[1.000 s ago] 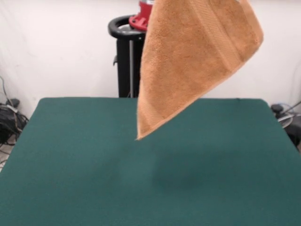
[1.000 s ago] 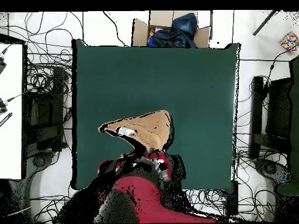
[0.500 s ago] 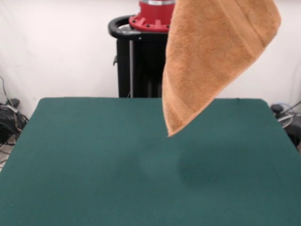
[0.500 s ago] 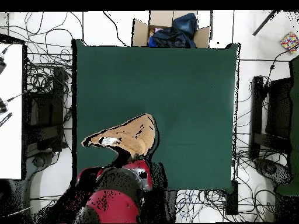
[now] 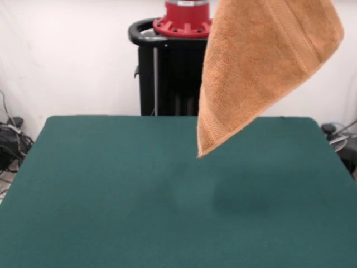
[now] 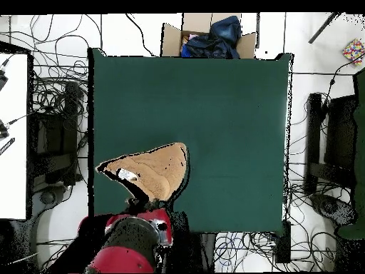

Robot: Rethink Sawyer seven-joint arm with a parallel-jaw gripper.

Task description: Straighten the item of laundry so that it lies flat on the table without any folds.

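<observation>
The orange-tan towel [image 5: 262,67] hangs in the air above the far right part of the dark green table [image 5: 111,195]. It is held from above the picture's top edge, and its lowest corner points down, clear of the table top. In the overhead view the towel [image 6: 153,170] shows as a draped wedge over the table's [image 6: 214,107] lower left part, with its white label [image 6: 127,173] visible. The red and black arm [image 6: 132,242] lies just below it. The gripper itself is hidden, above the top edge in the front view and by the towel and arm in the overhead view.
The black pedestal [image 5: 167,67] with its red base ring [image 5: 187,19] stands behind the table's far edge. A cardboard box of dark cloth [image 6: 207,39] sits past the table's opposite edge. Cables cover the floor around it, and black stands [image 6: 331,143] are at the right.
The hanging towel has swung to the right in the front view. In the overhead view the arm and towel have moved left.
</observation>
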